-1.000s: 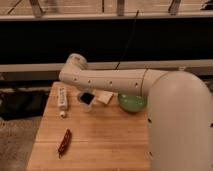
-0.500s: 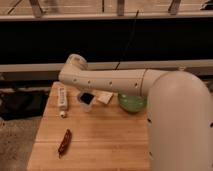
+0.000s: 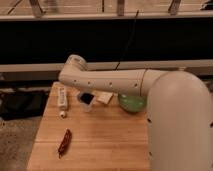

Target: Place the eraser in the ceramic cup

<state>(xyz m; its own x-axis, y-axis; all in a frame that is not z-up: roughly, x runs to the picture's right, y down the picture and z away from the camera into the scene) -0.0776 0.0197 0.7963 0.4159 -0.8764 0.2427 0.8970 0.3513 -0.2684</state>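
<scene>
With the gripper (image 3: pixel 86 95) largely hidden under the arm above the ceramic cup (image 3: pixel 86 105), its grip untellable, the eraser could be dropped outside the rim, or the cup toppled.

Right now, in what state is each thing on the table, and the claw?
cup: upright, dark inside, contents unclear.
green bowl: upright, partly behind the arm.
white bar: lying flat, left of the cup.
tan piece: lying flat between cup and bowl.
red chili pepper: lying flat near the front edge.
claw: out of sight; arm stretched over the table.
</scene>
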